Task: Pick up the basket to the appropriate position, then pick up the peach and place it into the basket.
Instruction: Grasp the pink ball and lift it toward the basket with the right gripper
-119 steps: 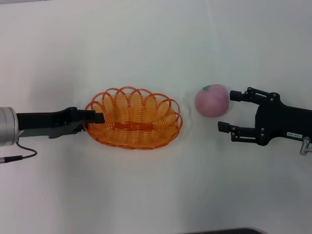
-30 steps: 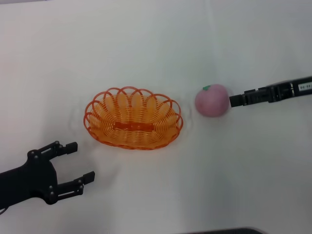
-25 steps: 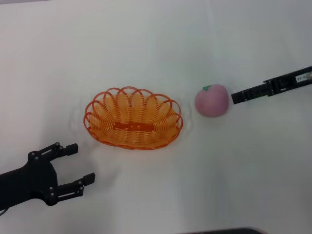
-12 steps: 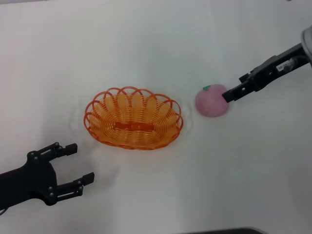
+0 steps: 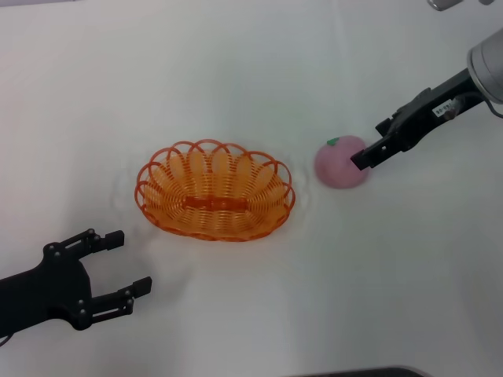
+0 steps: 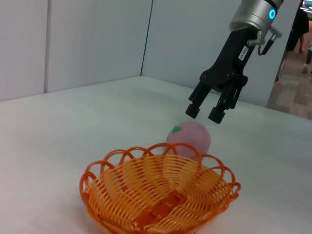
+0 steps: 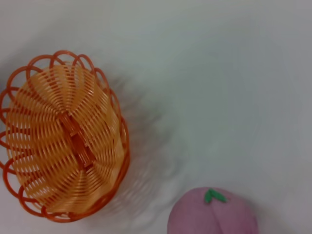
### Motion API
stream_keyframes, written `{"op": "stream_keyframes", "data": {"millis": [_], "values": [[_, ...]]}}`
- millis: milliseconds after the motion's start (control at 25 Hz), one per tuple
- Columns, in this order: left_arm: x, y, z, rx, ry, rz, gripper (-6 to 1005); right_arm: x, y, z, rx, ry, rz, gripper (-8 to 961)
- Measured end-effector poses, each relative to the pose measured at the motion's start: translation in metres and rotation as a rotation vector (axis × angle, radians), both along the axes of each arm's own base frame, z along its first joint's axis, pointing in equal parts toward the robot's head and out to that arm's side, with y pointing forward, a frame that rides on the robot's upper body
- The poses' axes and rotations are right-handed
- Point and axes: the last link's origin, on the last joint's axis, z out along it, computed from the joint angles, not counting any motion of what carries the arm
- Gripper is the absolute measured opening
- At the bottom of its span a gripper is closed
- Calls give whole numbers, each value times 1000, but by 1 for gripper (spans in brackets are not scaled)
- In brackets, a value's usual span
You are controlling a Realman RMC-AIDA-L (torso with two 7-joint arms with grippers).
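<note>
Right fingers [image 6: 216,113] hang apart just above the peach [image 6: 189,138]; bare surface [image 5: 338,259] between it and basket [image 5: 214,190].

The right arm reaches in from the tabletop's far right corner, angled downward, its right gripper [image 6: 209,108] raised off the surface with fingers spread apart. The left gripper [image 5: 116,263] sits low near the tabletop's near left corner, fingers parted, holding nothing.

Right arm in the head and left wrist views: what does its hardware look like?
Silver-grey cylindrical wrist segment with a glowing blue ring, then a black two-finger right gripper with linkage-style jaws and a small white label on its body. The left gripper is the same black design.
</note>
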Motion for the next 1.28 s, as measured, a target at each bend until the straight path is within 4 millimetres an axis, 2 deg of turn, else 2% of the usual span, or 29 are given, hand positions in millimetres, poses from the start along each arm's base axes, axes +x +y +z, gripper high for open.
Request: {"op": "stream_keyframes", "data": {"millis": [1280], "values": [[0,3,3,-2,-1,14,828,1,5,-35,-37,-42,31,886]]}}
